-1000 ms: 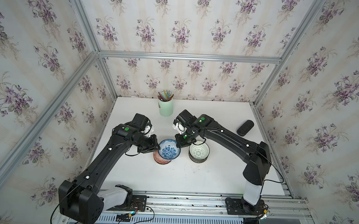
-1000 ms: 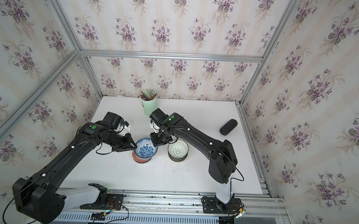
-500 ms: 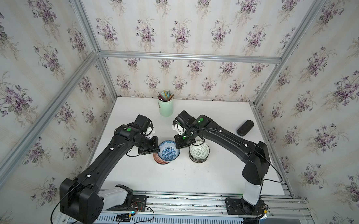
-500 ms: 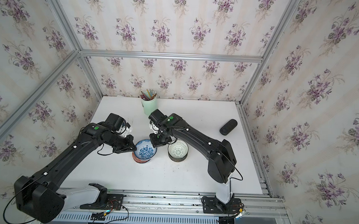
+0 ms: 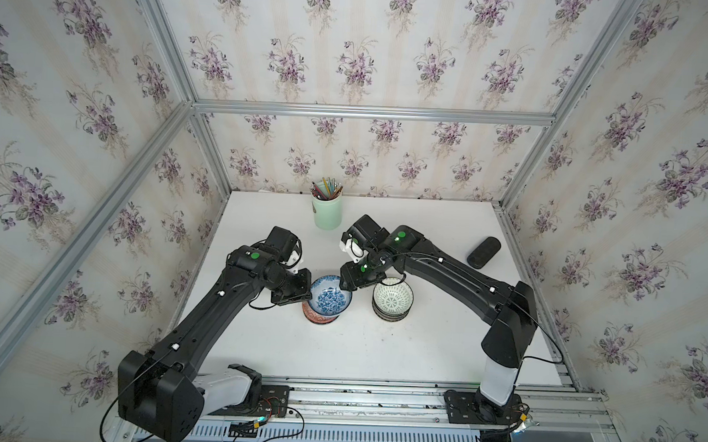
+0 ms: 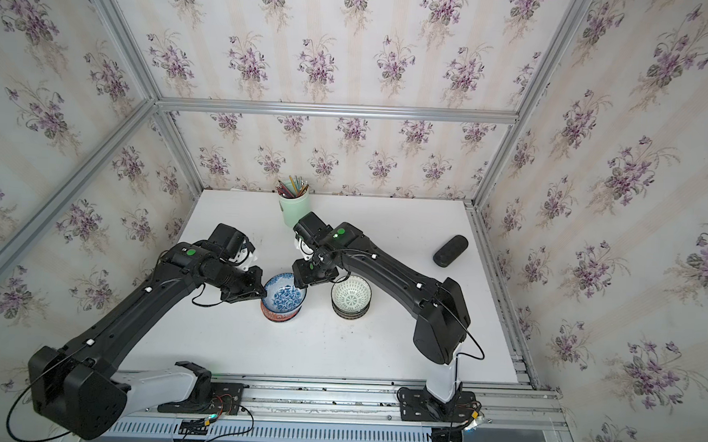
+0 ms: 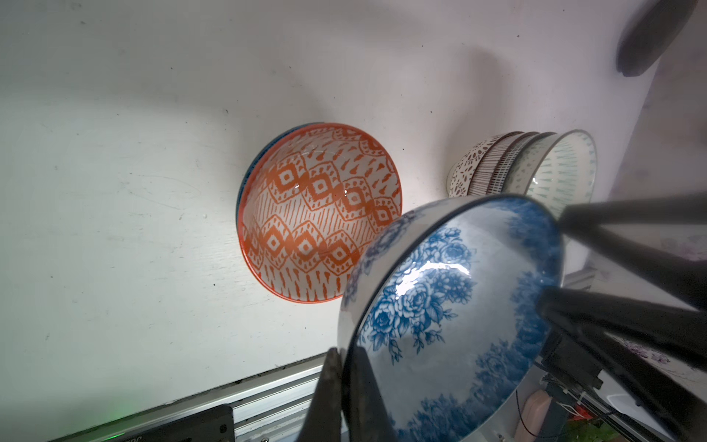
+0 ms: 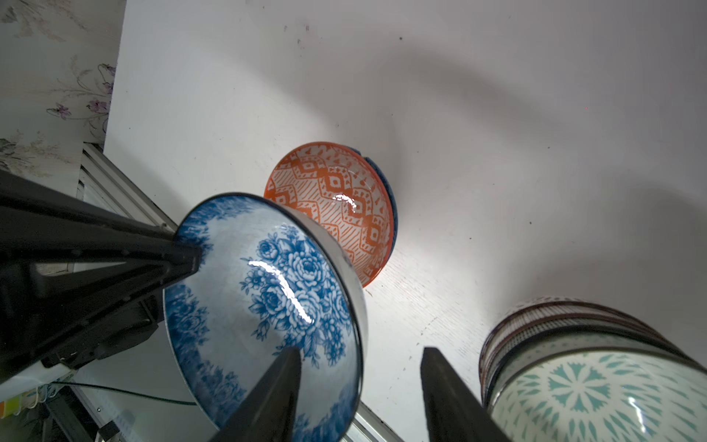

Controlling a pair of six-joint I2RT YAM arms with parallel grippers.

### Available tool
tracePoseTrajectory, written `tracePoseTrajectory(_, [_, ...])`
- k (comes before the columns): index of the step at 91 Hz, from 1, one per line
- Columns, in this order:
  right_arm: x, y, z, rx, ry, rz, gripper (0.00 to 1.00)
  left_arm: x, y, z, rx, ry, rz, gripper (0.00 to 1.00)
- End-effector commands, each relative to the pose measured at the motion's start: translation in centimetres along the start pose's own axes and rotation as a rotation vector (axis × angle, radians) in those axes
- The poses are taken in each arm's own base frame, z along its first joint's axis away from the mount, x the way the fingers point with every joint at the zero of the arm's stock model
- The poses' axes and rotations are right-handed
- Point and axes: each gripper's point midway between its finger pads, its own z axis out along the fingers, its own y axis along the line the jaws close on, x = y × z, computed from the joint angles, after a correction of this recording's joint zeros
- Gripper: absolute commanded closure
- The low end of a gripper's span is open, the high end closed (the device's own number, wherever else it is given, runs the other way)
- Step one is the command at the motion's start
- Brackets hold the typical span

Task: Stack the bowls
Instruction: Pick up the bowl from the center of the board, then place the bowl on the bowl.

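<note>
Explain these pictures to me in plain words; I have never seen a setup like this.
Two black robots, a left arm and a right arm, stand at the front edge of a white table inside a wallpapered booth. Two pictures look down from one overhead camera pair; two more come from a camera on each wrist. On the table are a cup of pencils, a dark oblong object, a stack of bowls topped by a white-green one, and an orange bowl nested in a blue-edged one. The left end effector pinches the rim of a blue floral bowl, holding it above the orange bowl. The right end effector is open, its fingers either side of the opposite rim without gripping.
</note>
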Motion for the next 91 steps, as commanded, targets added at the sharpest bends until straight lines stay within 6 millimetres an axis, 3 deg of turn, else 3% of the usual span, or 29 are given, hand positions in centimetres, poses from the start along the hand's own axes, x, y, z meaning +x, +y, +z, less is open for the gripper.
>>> tracePoseTrajectory(1, [-1.7, -0.9, -1.9, 0.039, -0.088, 0.0, 0.42, -0.3, 0.5, 0.2, -0.023, -0.012, 0.004, 1.0])
tracePoseTrajectory(14, [-2.9, -1.7, -4.5, 0.042, -0.19, 0.013, 0.41, -0.7, 1.8, 0.9, -0.08, -0.023, -0.007, 1.0])
tracePoseTrajectory(23, [-2.9, -2.4, -5.0, 0.038, -0.202, 0.028, 0.41, -0.9, 2.4, 1.5, -0.098, -0.006, -0.021, 1.0])
tracePoseTrajectory(50, [-1.2, -3.4, -3.9, 0.032, -0.174, 0.05, 0.42, -1.7, 3.3, 3.1, -0.086, -0.019, -0.049, 1.0])
tracePoseTrajectory(91, [-0.5, -3.7, -3.4, 0.032, -0.162, 0.047, 0.43, -1.8, 4.8, 4.6, -0.087, -0.038, -0.088, 1.0])
